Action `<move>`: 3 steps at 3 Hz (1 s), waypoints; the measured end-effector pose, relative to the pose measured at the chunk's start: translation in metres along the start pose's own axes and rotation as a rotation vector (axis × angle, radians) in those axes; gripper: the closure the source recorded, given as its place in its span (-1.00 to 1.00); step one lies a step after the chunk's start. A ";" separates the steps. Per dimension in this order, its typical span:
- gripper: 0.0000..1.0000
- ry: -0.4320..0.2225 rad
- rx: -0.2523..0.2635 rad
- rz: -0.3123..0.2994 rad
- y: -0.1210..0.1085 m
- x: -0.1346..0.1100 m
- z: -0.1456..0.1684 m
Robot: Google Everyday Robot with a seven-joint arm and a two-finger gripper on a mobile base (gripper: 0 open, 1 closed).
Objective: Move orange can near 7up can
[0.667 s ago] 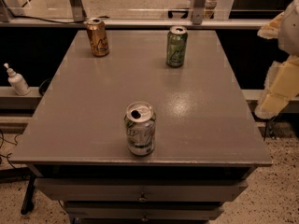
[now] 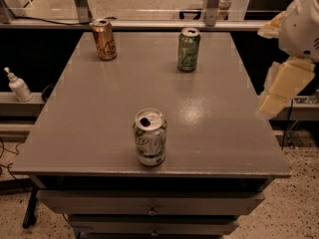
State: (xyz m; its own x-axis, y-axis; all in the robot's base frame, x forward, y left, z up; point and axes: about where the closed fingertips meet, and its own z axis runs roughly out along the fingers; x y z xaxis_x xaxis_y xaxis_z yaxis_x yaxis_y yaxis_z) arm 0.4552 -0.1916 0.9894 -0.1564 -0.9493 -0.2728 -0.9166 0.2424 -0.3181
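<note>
Three cans are seen standing upright on a grey table (image 2: pixel 84 118). The orange can (image 2: pixel 104 39) is placed at the far left corner, well apart from the 7up can (image 2: pixel 149 137), which is set near the front edge with its top opened. A green can (image 2: pixel 189 49) is seen at the far right. The gripper (image 2: pixel 279 91) is held in the air beyond the table's right edge, touching nothing; it is wide open.
</note>
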 end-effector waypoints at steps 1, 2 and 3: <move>-1.00 -0.121 0.002 -0.055 -0.021 -0.046 0.029; -1.00 -0.241 0.004 -0.071 -0.041 -0.098 0.061; -1.00 -0.241 0.004 -0.071 -0.041 -0.098 0.061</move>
State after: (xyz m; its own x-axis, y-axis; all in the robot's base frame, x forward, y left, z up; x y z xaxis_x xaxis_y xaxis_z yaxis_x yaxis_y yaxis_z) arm 0.5306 -0.0964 0.9741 0.0013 -0.8888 -0.4583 -0.9207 0.1778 -0.3474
